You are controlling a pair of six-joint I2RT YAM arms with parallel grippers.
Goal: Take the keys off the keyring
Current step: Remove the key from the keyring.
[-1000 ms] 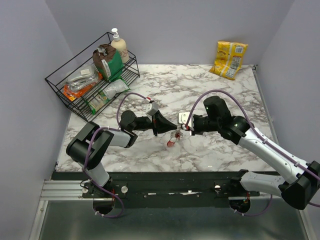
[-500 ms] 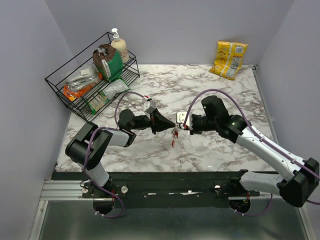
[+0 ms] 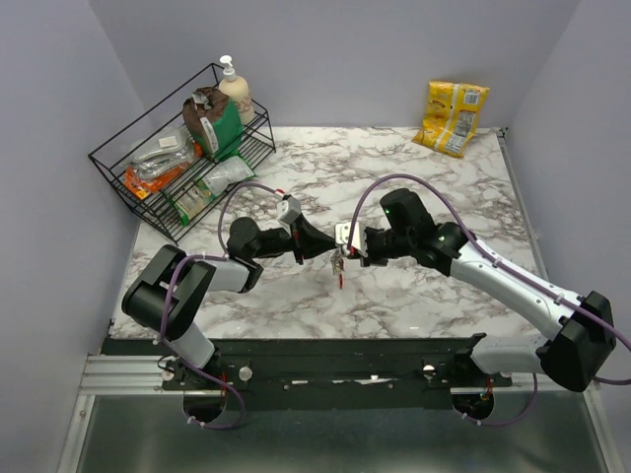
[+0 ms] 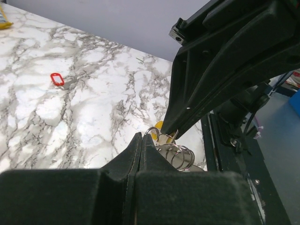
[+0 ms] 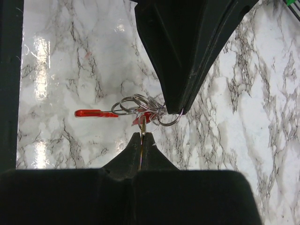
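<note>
The keyring [image 5: 140,104] is a bunch of thin silver rings hanging in the air between the two gripper tips above the marble table [image 3: 414,168]. My left gripper [image 5: 174,112] comes in from above in the right wrist view, shut on one ring. My right gripper [image 5: 142,136] is shut on the edge of a thin brassy key [image 5: 142,127]. A red piece [image 5: 96,113] sticks out to the left of the rings. In the left wrist view the ring coils [image 4: 177,154] lie beside my left gripper [image 4: 140,137], with a yellow tag [image 4: 159,125] behind. From above, the keys [image 3: 338,268] dangle below both tips.
A small red loop [image 4: 57,78] lies alone on the marble. A black wire rack [image 3: 177,158] with packets and a soap bottle stands at the far left. A yellow snack bag [image 3: 452,116] leans at the far right corner.
Both grippers have shifted left, carrying the bunch with them. The keys now hang closer under the tips.
</note>
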